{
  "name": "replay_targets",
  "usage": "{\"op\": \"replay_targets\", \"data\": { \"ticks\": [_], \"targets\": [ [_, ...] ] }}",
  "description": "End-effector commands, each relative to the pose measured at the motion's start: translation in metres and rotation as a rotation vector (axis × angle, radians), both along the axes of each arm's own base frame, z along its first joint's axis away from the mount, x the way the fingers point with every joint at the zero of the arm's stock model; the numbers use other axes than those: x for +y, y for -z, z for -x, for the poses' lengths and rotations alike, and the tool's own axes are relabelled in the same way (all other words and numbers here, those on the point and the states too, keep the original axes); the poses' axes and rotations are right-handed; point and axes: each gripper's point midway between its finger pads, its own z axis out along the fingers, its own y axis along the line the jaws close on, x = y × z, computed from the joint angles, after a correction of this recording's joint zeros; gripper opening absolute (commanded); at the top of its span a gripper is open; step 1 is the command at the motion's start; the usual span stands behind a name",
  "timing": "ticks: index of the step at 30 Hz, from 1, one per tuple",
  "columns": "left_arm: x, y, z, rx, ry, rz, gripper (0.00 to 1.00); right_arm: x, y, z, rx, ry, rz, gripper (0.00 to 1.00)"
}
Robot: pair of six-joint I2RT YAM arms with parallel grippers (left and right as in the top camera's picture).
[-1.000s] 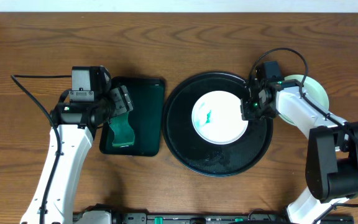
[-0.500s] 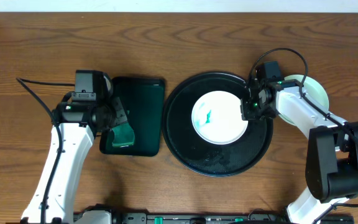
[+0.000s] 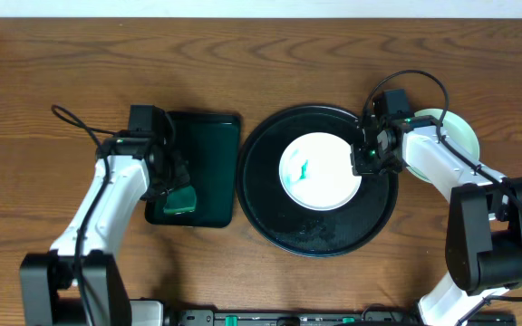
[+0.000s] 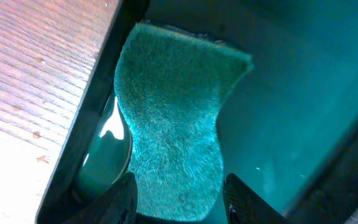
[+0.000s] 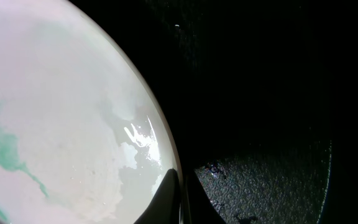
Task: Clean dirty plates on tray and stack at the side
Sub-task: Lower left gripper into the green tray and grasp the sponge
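A white plate [image 3: 320,170] with a green smear [image 3: 303,168] lies on the round black tray [image 3: 320,237]. My right gripper [image 3: 367,156] is shut on the plate's right rim. In the right wrist view its fingers [image 5: 169,190] pinch that rim [image 5: 160,134], one above and one below. A pale mint-green plate [image 3: 456,134] sits off the tray at the right, partly under my right arm. My left gripper [image 3: 176,183] reaches down into the small green tray [image 3: 211,167]. It is part open at the near end of a green sponge [image 4: 173,118], with one finger on each side.
The rectangular dark green tray [image 4: 291,93] sits just left of the black tray, its rim [image 4: 92,124] next to bare wooden table [image 3: 243,54]. A pale wet patch [image 4: 107,162] lies in the green tray beside the sponge. Wet specks dot the black tray floor [image 5: 272,180].
My left gripper has partly closed from wide open over the sponge, and the left arm has swung further in over the green tray. The right arm and plate have not moved.
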Motion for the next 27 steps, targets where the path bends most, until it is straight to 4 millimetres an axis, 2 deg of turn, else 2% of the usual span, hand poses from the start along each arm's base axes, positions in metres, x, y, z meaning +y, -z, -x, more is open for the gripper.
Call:
{"op": "replay_targets", "data": {
  "ticks": [1, 17, 21, 27],
  "targets": [
    [0.003, 0.014, 0.005, 0.048, -0.016, -0.015, 0.46, 0.009, -0.004, -0.001, -0.009, -0.033, -0.008, 0.01],
    [-0.006, 0.031, -0.004, 0.049, 0.020, -0.029, 0.46, 0.009, -0.004, 0.000, -0.007, -0.034, -0.008, 0.01],
    [0.002, 0.032, -0.006, 0.043, 0.028, -0.103, 0.46, 0.009, -0.004, -0.001, -0.007, -0.034, -0.008, 0.01],
    [0.002, 0.032, -0.006, 0.042, 0.027, -0.109, 0.46, 0.009, -0.004, -0.001, -0.008, -0.034, -0.008, 0.01]
  ]
}}
